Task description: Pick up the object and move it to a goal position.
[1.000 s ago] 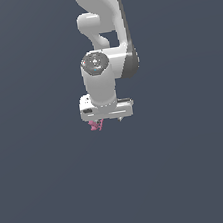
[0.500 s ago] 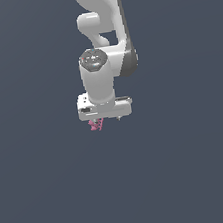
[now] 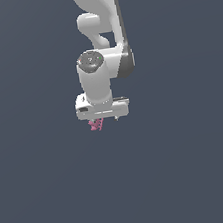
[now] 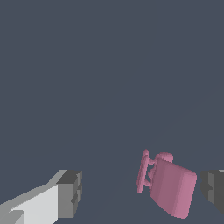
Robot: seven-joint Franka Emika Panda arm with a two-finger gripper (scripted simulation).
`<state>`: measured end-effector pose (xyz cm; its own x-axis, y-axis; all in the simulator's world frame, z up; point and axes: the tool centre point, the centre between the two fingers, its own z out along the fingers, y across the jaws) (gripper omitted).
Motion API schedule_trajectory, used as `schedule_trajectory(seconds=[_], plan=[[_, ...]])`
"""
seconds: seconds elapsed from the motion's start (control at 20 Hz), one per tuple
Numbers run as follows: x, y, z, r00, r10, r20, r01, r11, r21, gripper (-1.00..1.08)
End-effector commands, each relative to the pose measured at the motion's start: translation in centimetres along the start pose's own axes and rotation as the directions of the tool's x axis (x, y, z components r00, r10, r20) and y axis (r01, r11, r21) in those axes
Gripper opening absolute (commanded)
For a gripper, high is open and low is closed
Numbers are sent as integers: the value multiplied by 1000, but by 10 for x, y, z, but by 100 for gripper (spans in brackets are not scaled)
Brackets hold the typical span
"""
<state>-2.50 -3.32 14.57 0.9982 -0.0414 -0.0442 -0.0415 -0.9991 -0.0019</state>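
While the exterior view shows the arm hanging from the upper middle of the frame, the gripper (image 3: pixel 103 118) is at the centre and the pink object (image 3: pixel 96 124) peeks out just under its body; the fingers are mostly hidden there. On the wrist view the fingers (image 4: pixel 70 192) stand spread apart, grasping nothing, and the object (image 4: pixel 168 186) lies between them, much nearer to one pad. I would centre the gripper first, then close. No goal mark is visible.

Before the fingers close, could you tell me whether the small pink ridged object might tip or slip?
The small pink ridged object already sits tilted, so it may tip. Its smooth rounded body could slip. It lies nearer one of the fingers, so it may get nudged first.
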Motion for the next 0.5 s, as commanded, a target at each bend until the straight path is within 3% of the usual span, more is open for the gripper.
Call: schedule_trajectory(seconds=[0.0,0.45], plan=[[-6,7,7,1000,21,-4,-21,1000,1,100],[-41,40,39,990,137,-30,-137,991,6,100]])
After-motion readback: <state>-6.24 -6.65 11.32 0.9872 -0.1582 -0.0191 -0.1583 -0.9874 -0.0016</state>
